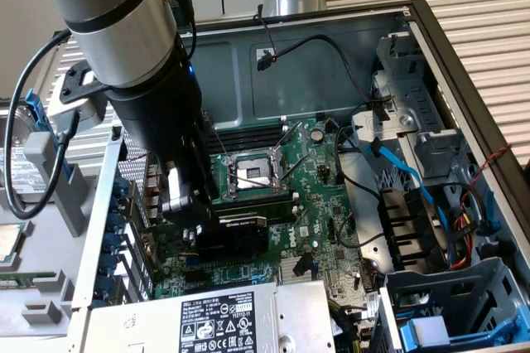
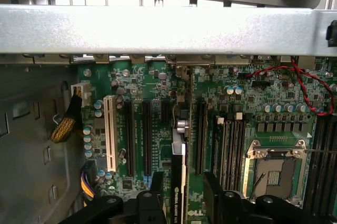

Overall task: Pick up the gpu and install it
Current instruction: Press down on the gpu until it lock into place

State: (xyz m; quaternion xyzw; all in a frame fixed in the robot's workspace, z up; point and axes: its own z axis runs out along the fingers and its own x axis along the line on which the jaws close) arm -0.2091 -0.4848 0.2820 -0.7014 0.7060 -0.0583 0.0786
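Observation:
The gpu [image 1: 240,233], a card with a black fan shroud, stands on edge in a slot of the green motherboard [image 1: 319,195] inside the open computer case. My gripper [image 1: 189,222] hangs over the card's end towards the exterior view's left. In the wrist view the gpu [image 2: 179,176] runs edge-on between the two black fingers [image 2: 210,187], its silver bracket end pointing at the case's rear wall. My gripper [image 2: 181,195] straddles the card, and a gap shows on each side, so it is open.
The empty CPU socket [image 1: 252,175] with its raised lever lies just behind the card. A power supply [image 1: 207,320] sits at the front, and drive cages [image 1: 447,295] and a blue cable [image 1: 406,171] at the exterior view's right. A metal case rail [image 2: 168,29] crosses above the slots.

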